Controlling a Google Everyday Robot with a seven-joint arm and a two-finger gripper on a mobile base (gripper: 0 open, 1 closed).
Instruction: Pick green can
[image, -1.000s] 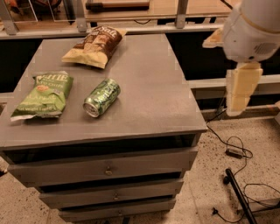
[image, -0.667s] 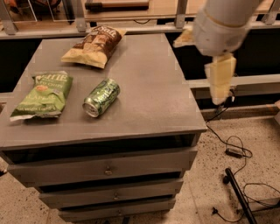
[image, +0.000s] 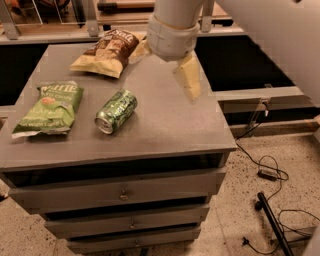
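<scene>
Gripper (image: 165, 70) hovers over the cabinet top's (image: 165, 125) back right, pale fingers (image: 188, 77) spread wide. Green can (image: 116, 111) lies on its side mid-top, beside the green chip bag (image: 49, 107).

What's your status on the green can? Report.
End effector open, over the tabletop's back right, empty. Green can on its side, mid-table, untouched. Nothing between them; green chip bag left of can, apart.

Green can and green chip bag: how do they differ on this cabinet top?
The green can is a shiny cylinder lying on its side; the green chip bag is flat and larger. The can lies nearer the end effector, hovering above the back right. Both are green.
</scene>
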